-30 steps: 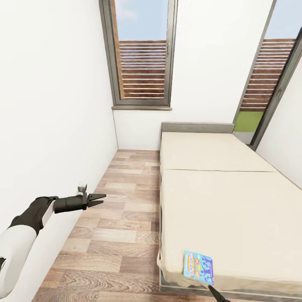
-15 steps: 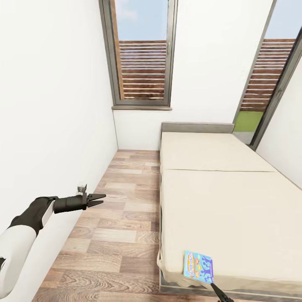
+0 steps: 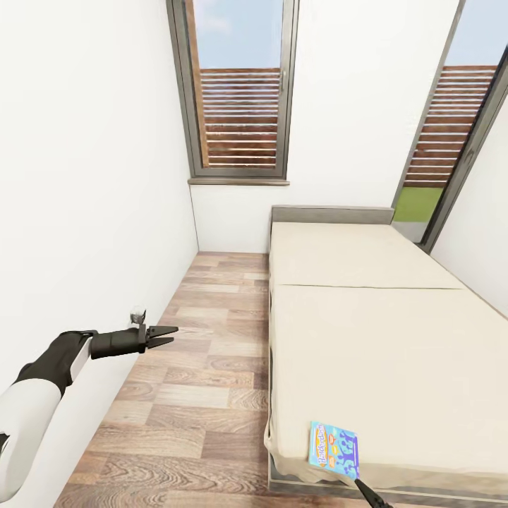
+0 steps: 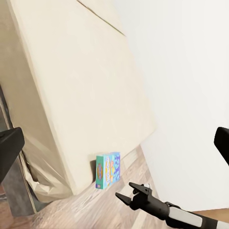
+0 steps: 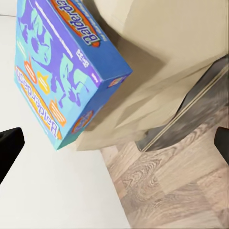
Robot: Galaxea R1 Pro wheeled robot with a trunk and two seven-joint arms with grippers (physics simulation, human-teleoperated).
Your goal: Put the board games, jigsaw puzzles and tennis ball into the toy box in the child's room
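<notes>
While your left gripper hangs spread over the floor, the teal-blue board game lies on the bed near its foot corner. Your right gripper sits just beside it, fingers parted, grasping nothing.

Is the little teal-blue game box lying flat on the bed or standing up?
Lying flat. The small teal-blue game box rests face up on the cream mattress.

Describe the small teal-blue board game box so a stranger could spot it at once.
Find the wide cream bed with the dark grey frame, right of the wood-plank floor. At its near corner lies the small teal-blue board game box, flat on the mattress. It is the sole colourful thing on the plain cream surface.
</notes>
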